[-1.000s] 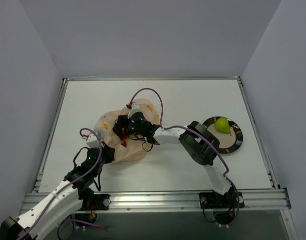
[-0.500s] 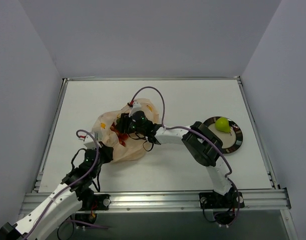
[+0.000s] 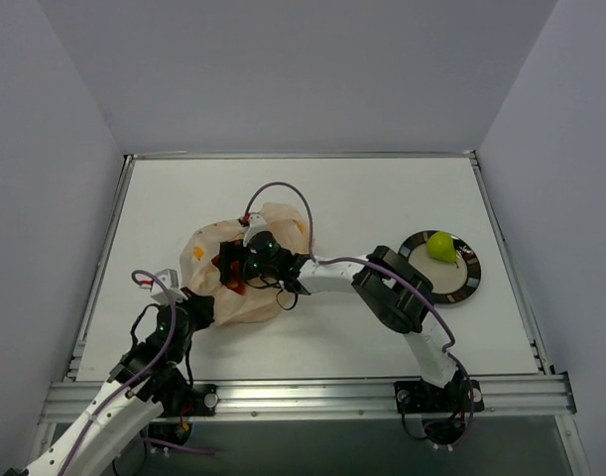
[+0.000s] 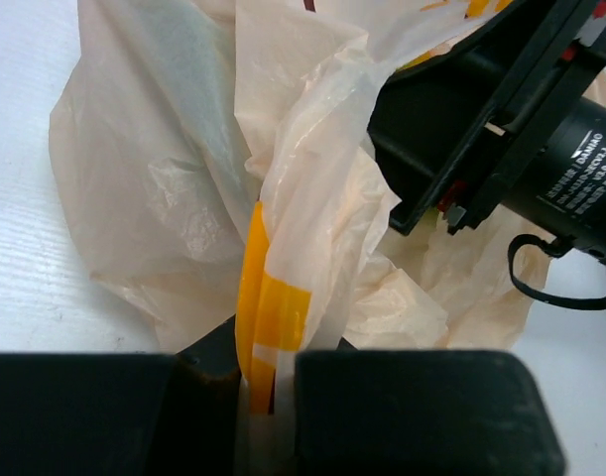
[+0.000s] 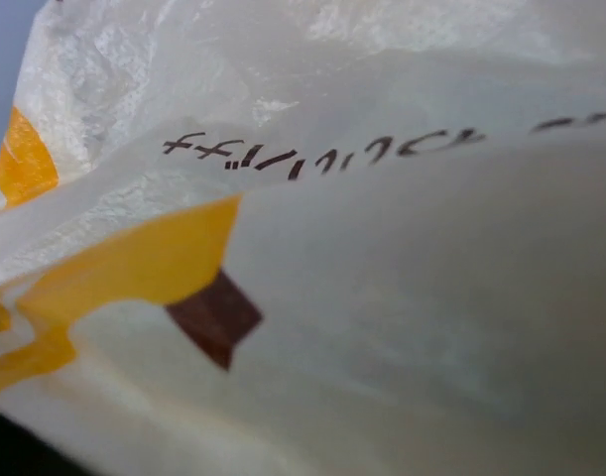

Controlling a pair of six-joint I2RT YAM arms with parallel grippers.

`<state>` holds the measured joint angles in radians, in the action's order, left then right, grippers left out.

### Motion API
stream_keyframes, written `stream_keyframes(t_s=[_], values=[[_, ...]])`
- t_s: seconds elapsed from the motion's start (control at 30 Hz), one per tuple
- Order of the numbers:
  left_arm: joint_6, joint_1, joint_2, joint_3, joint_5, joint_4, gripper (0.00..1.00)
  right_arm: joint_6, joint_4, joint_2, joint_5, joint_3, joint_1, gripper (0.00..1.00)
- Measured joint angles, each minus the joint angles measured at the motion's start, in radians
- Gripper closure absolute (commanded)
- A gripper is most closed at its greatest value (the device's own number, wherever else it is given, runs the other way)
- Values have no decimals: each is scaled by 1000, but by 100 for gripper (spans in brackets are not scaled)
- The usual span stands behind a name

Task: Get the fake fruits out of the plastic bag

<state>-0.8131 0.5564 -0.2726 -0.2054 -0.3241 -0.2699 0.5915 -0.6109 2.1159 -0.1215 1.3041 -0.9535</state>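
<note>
The plastic bag (image 3: pixel 243 302) lies crumpled on the white table (image 3: pixel 382 198), left of the middle and in front of the left arm. It is thin, peach-coloured film with orange marks.

The left gripper (image 3: pixel 196 305) is at the bag's near left edge. In the left wrist view its jaws are closed tight on a bunched fold of the film (image 4: pixel 283 228), with an orange printed strip running down between the two fingers. The fold rises from the grip towards the rest of the bag.

The right arm reaches across from the right, and the right gripper (image 3: pixel 233 264) is pushed in among the upper folds of the bag. Its black body shows at the top right of the left wrist view, with film draped over it. The right wrist view is filled with film pressed close to the lens, bearing orange and brown print and a line of small dark writing (image 5: pixel 322 154). No finger shows there, so I cannot tell how wide these jaws stand, nor whether they hold anything.

Small red patches (image 3: pixel 235 289) show in the bag beside that gripper; whether they are fruit or gripper parts is unclear.

One yellow-green fruit (image 3: pixel 439 246) sits on the far side of a dark round plate (image 3: pixel 459 288) at the right of the table, well apart from the bag.
</note>
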Motion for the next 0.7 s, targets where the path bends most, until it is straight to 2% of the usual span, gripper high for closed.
stream_keyframes(t_s=[0.03,0.2,0.23,0.3,0.33,0.4,0.43,0.57,0.7], values=[[-8,0,6,0,-2,-12,98,2,1,13,-7,9,-5,0],[-39,0,32,1,-10,-53,98,19,2,60,-54,27,-10,2],[-43,0,34,1,-12,-58,98,22,1,71,-63,35,-10,16],[-53,0,33,2,-14,-67,98,25,-14,86,-68,46,-9,36],[-55,0,33,3,-14,-71,98,28,-22,89,-68,46,-8,57],[-56,0,33,3,-15,-76,98,29,-27,89,-67,46,-8,70],[-56,0,33,3,-15,-76,98,24,-32,89,-64,46,-8,81],[-55,0,23,3,-17,-76,98,-20,-40,82,-44,39,-8,96],[-55,0,-16,3,-19,-70,98,-70,-35,25,0,-19,-9,98]])
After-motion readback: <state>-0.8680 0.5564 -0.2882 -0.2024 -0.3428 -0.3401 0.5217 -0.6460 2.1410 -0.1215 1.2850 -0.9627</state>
